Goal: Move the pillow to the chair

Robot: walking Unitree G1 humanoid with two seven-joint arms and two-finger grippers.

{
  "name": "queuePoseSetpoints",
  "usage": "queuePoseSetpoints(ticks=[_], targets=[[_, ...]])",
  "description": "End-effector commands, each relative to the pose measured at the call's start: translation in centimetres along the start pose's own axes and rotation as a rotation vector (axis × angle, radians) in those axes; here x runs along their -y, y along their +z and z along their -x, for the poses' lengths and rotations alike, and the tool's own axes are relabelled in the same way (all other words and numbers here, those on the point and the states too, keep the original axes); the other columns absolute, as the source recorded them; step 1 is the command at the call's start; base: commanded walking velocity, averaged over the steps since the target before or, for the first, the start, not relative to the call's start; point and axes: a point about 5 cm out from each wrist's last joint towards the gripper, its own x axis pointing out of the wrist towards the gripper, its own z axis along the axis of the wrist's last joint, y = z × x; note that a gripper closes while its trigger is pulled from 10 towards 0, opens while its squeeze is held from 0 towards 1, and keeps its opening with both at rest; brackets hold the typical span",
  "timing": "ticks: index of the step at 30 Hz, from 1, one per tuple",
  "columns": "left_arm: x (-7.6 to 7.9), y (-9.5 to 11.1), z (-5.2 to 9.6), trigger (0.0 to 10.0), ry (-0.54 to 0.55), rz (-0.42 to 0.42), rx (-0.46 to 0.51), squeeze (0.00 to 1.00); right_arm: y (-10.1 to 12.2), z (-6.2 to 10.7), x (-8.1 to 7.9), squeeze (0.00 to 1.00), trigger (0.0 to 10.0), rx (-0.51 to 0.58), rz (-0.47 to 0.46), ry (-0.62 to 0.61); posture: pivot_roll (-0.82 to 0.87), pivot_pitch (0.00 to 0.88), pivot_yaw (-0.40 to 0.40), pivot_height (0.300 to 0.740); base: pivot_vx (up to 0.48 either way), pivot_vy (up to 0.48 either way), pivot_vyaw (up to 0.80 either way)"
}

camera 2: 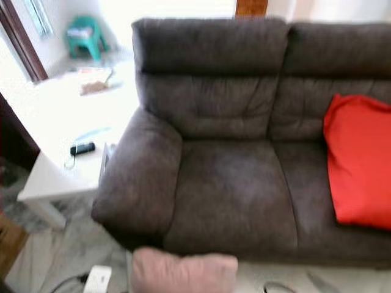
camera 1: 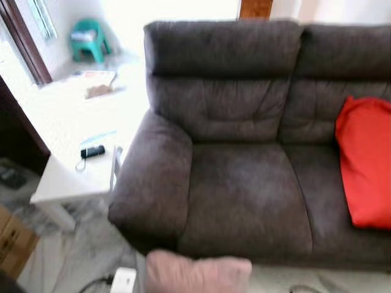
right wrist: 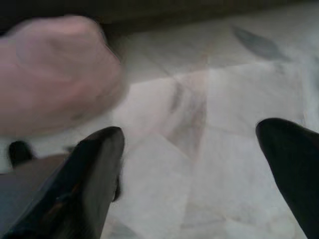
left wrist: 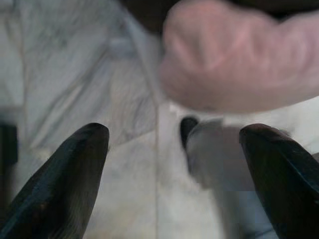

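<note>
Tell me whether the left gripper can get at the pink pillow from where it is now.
Probably yes. The left gripper is open, and the pink pillow lies just beyond its fingertips above the pale floor, with nothing between them. It likely needs a short reach forward.

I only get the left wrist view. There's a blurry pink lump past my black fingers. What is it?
Observer: It's a soft pale pink pillow, low in front of the dark grey-brown fabric sofa, near the armrest end.
Operator: Is there a chair anywhere?
Observer: Yes, a small teal plastic chair stands far back on the robot's left, beyond a low white table.
Operator: Is my other gripper open too?
Observer: Yes, the right gripper is open, over the pale marble floor, with the pillow just ahead of it.
</note>
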Motion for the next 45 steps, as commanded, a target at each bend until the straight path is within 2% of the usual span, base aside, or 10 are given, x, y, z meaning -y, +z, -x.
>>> queuePoseSetpoints(ticks=[1, 12, 19, 21, 24, 25, 32, 37, 41, 45], targets=[[0.2, -0.5, 0.2, 10.0, 0.001, 0.007, -0.01, 0.0, -0.2, 0.1, 0.5, 0.0, 10.0, -0.002, -0.005, -0.012, -0.02, 0.079, -0.025, 0.74, 0.0, 0.0, 0.0], [0.0, 0.2, 0.0, 10.0, 0.02, 0.033, 0.022, 0.0, 0.0, 0.1, 0.5, 0.0, 10.0, 0.02, 0.0, -0.008, -0.02, 0.079, -0.029, 0.74, 0.0, 0.0, 0.0], [-1.0, 4.9, -0.4, 10.0, 0.117, 0.065, 0.264, 0.0, 1.2, 0.3, 0.2, 0.0, 10.0, 0.157, 0.038, 0.036, -0.01, 0.077, -0.024, 0.74, 0.0, 0.0, 0.0], [-1.6, 6.5, -0.3, 10.0, 0.144, 0.07, 0.355, 0.0, 5.8, -0.1, -1.3, 0.0, 10.0, 0.35, 0.058, 0.085, -0.02, 0.073, -0.025, 0.74, 0.0, 0.0, 0.0], [-1.9, 7.6, -0.2, 10.0, 0.157, 0.073, 0.412, 0.0, 8.5, 0.0, -2.2, 0.0, 10.0, 0.459, 0.067, 0.111, -0.01, 0.071, -0.025, 0.74, 0.0, 0.0, 0.0], [-2.3, 10.3, 0.4, 10.0, 0.174, 0.065, 0.566, 0.0, 12.5, 0.6, -3.4, 0.0, 10.0, 0.631, 0.075, 0.158, -0.01, 0.066, -0.025, 0.74, 0.0, 0.0, 0.0], [-1.7, 16.2, 2.6, 10.0, 0.2, 0.007, 0.864, 0.0, 19.2, 3.4, -5.6, 0.0, 10.0, 0.963, 0.051, 0.214, 0.0, 0.05, -0.015, 0.74, 0.0, 0.0, 0.0], [-1.6, 17.7, 3.6, 10.0, 0.22, 0.005, 0.956, 0.0, 20.4, 4.5, -6.6, 0.0, 10.0, 1.051, 0.042, 0.241, 0.0, 0.039, -0.013, 0.74, 0.0, 0.0, 0.0], [-2.3, 19.4, 7.1, 10.0, 0.288, 0.037, 1.108, 0.0, 20.3, 7.9, -6.9, 0.0, 10.0, 1.201, 0.025, 0.278, -0.01, 0.014, -0.003, 0.74, 0.0, 0.0, 0.0], [-1.7, 19.9, 8.3, 10.0, 0.259, 0.026, 1.143, 0.0, 20.2, 8.4, -6.5, 0.0, 10.0, 1.212, 0.022, 0.272, -0.01, 0.001, 0.0, 0.74, 0.0, 0.0, 0.0]])
